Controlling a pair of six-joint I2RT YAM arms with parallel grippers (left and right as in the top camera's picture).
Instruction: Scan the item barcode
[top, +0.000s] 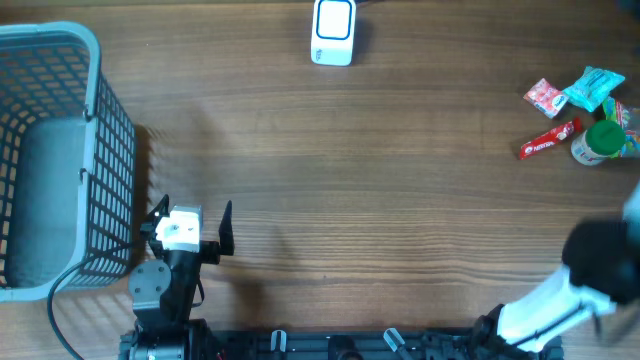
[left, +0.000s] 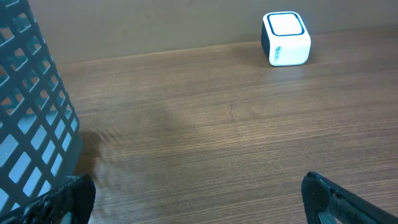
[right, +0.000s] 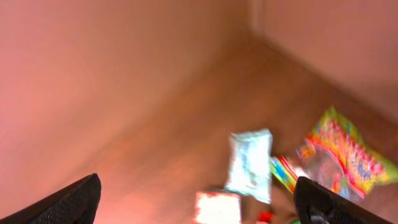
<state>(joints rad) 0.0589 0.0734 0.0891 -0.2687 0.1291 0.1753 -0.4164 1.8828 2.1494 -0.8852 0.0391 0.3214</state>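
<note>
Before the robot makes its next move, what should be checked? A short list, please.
1. Scanner in view, nothing in front of it: ok.
2. Items to pick, such as the red bar and the teal packet, lying at the right, not held: ok.
3. Left jaws wide apart, empty: ok.
4. Right jaws wide apart, empty: ok.
5. Any item's barcode visible: cannot tell.
6. Right wrist view sharp: not ok, blurred.
</note>
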